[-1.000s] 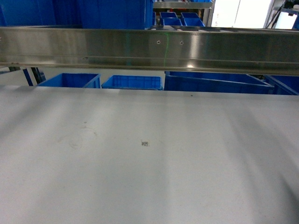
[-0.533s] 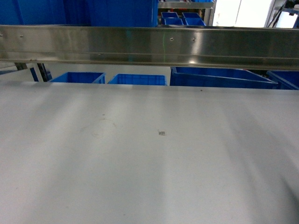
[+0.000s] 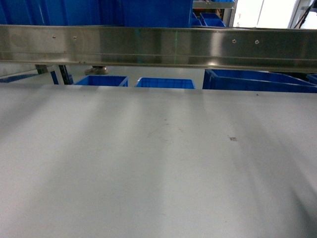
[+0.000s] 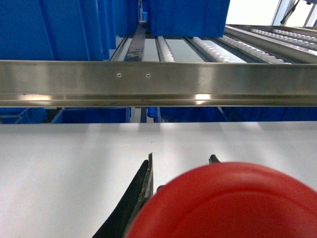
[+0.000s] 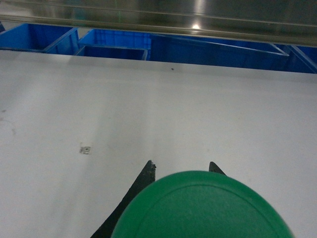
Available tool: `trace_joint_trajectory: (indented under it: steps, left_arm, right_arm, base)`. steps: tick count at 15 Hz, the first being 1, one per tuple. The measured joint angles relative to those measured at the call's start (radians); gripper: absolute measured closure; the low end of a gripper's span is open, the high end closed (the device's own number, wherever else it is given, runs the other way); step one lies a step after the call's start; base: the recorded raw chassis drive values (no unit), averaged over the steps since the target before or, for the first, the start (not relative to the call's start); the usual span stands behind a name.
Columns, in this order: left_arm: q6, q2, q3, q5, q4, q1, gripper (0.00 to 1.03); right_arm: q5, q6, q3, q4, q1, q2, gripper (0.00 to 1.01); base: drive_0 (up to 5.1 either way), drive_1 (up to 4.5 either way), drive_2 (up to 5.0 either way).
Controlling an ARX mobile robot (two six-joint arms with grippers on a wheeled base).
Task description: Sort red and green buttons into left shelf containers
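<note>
The red button (image 4: 233, 203) fills the lower right of the left wrist view, its wide red cap towards the camera. My left gripper (image 4: 182, 157) is shut on it, with both dark fingertips showing past the cap. In the right wrist view my right gripper (image 5: 181, 166) is shut on the green button (image 5: 203, 208) in the same way. Both hang over the white table. Two large deep blue containers (image 4: 49, 29) (image 4: 188, 17) stand on the shelf above the steel rail. They also show at the top of the head view (image 3: 64, 12) (image 3: 158, 12). Neither gripper appears in the head view.
A steel rail (image 3: 158, 47) runs across above the far edge of the white table (image 3: 148, 173). Beyond and below that edge stand blue bins (image 3: 101, 80) (image 3: 166, 83) (image 3: 257, 79). Roller tracks (image 4: 237, 47) run back on the shelf to the right of the containers.
The head view has swung left. The small mark on the table and the bins beyond its edge have slid rightwards in the frame.
</note>
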Motion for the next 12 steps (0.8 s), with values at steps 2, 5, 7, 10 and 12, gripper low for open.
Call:
trace_joint_trajectory:
  steps: [2,5,7,10,12]
  left_arm:
    - [0.000,0.000,0.000,0.000,0.002,0.000,0.76]
    - [0.000,0.000,0.000,0.001,0.001,0.000,0.76]
    - [0.000,0.000,0.000,0.000,0.001,0.000,0.76]
    - [0.000,0.000,0.000,0.000,0.001,0.001,0.76]
    - [0.000,0.000,0.000,0.000,0.001,0.001,0.76]
  right_arm:
    - [0.000,0.000,0.000,0.006,0.000,-0.001,0.75]
    - [0.000,-0.001,0.000,0.001,0.000,-0.001,0.75]
    - [0.000,-0.001,0.000,0.004,0.000,-0.002,0.75]
    - [0.000,-0.001,0.000,0.002,0.000,-0.002,0.75]
    - [0.000,-0.001,0.000,0.002,0.000,-0.002,0.75]
  base:
    - [-5.0,2.42,2.4]
    - [-4.9,2.57,2.6]
    - [-5.0,2.45,2.4]
    - [-5.0,2.43,2.4]
    - [-5.0,2.43,2.4]
